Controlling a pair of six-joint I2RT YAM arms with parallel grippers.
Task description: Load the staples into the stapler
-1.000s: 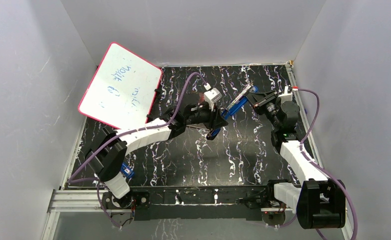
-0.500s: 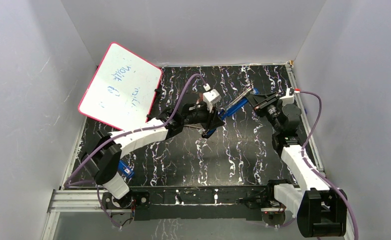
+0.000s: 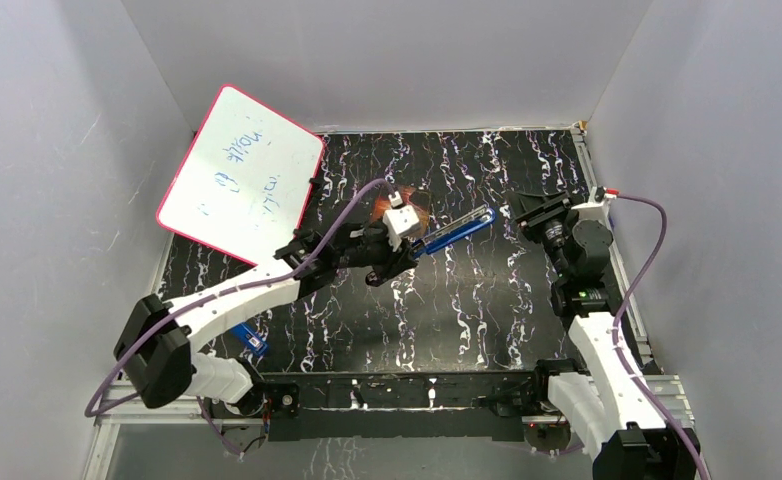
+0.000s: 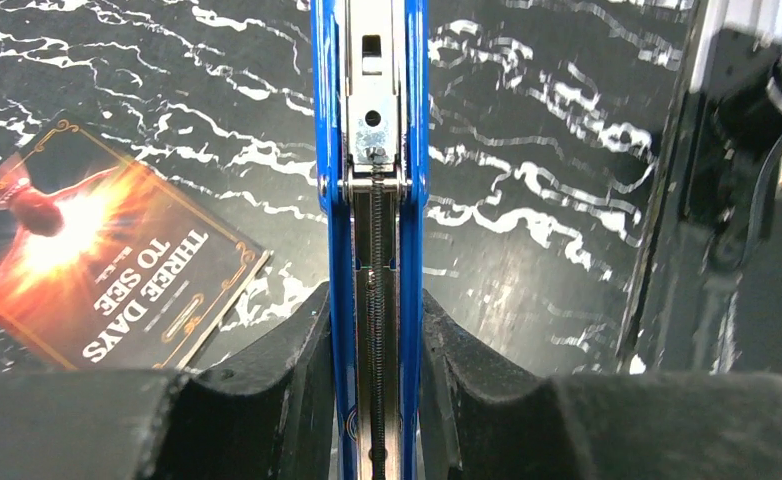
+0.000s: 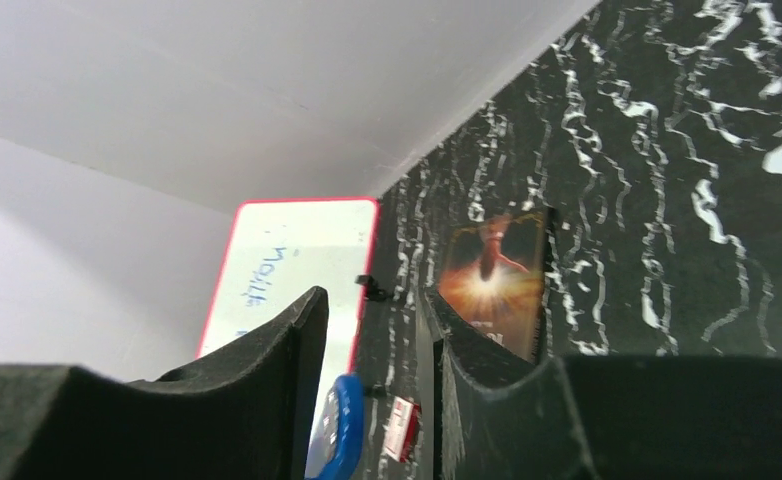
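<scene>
My left gripper [image 4: 372, 385] is shut on a blue stapler [image 4: 369, 150], with both fingers pressed on its blue sides. The stapler is open, and its metal channel and spring face the left wrist camera. From above, the stapler [image 3: 457, 229] reaches up and to the right from the left gripper [image 3: 399, 256], over the middle of the table. The right gripper [image 3: 529, 210] is open a short way to the right of the stapler's far end and is not touching it. In the right wrist view, the blue stapler tip [image 5: 339, 432] shows low in the gap of the right gripper [image 5: 372, 320]. The staples are out of view.
A book with an orange cover [image 4: 97, 265] lies flat on the black marbled table [image 3: 467, 310], just behind the left wrist. A red-edged whiteboard [image 3: 242, 172] leans at the back left. A small red-and-white box [image 5: 402, 428] lies on the table. White walls enclose three sides.
The right gripper has opened, let go of the stapler's far end and drawn back to the right. The left arm has carried the stapler left, and it now lies flatter.
</scene>
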